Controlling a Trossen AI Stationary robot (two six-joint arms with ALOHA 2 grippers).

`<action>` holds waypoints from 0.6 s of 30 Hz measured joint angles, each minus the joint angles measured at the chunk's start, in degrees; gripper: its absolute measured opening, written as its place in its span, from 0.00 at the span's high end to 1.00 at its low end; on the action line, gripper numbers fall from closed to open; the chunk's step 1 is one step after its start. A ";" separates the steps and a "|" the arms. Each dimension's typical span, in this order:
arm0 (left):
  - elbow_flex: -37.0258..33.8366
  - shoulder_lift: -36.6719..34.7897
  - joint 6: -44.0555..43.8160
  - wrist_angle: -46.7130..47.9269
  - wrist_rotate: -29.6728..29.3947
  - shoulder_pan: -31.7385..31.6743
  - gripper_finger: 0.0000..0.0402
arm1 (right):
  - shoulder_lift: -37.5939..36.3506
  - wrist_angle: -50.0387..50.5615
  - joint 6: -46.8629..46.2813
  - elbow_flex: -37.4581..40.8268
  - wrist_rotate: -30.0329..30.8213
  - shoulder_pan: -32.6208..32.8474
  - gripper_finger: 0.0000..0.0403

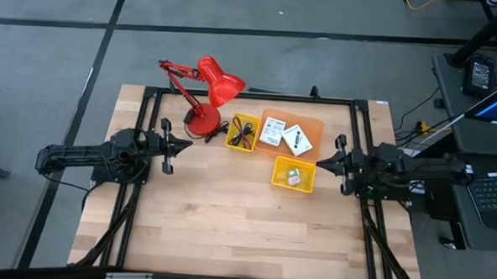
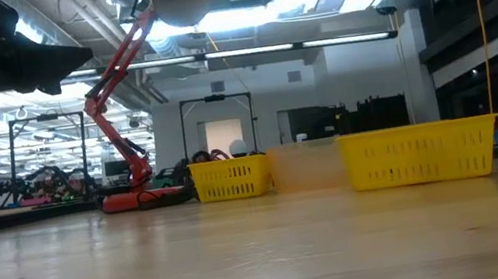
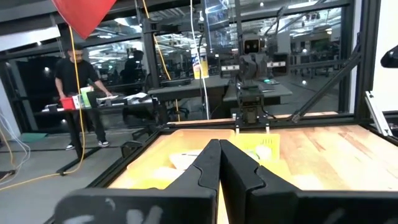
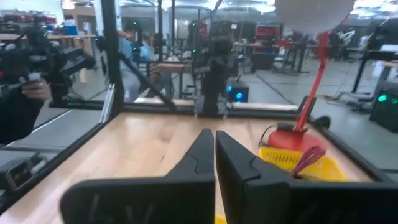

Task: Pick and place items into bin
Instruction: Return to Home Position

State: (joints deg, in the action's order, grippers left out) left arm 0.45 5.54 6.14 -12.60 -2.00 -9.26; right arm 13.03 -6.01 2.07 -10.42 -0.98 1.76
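Observation:
A small yellow bin (image 1: 242, 132) holds a black cable and a maroon cord (image 4: 308, 160). An orange tray (image 1: 318, 130) beside it carries two white cards (image 1: 285, 137) with black marks. A second yellow bin (image 1: 294, 174) holds tiny green and pink blocks. No bluish-grey tool shows. My left gripper (image 1: 171, 144) hovers shut and empty at the table's left, pointing toward the bins; its closed fingers show in the left wrist view (image 3: 219, 152). My right gripper (image 1: 331, 164) hovers shut and empty at the table's right, next to the second bin; it shows in the right wrist view (image 4: 214, 143).
A red desk lamp (image 1: 207, 91) stands at the far left of the bins, its base by the small bin. A black frame (image 1: 250, 96) runs round the table. The near half of the wooden table (image 1: 244, 232) is bare. People stand in the room beyond (image 3: 78, 93).

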 joint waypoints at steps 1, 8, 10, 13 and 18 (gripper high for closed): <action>0.00 0.00 -0.01 0.00 0.00 0.00 1.00 | -0.98 0.16 -0.23 1.14 -0.57 0.00 1.00; 0.00 0.02 -1.05 0.02 -0.05 0.02 1.00 | -5.53 -4.34 2.03 6.62 -0.72 0.00 1.00; 0.00 0.02 -1.04 0.02 -0.07 0.02 1.00 | -6.29 -5.81 4.43 6.88 -1.61 0.00 1.00; 0.00 0.02 -1.06 0.02 -0.10 0.03 1.00 | -6.42 -4.09 4.27 7.07 -3.32 0.02 1.00; 0.00 0.02 -1.04 0.02 -0.11 0.04 1.00 | -6.40 -1.85 2.39 7.07 -3.27 0.02 1.00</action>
State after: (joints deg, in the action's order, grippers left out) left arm 0.45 5.56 5.10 -12.58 -2.11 -9.21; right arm 6.64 -7.86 4.45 -3.36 -4.25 1.78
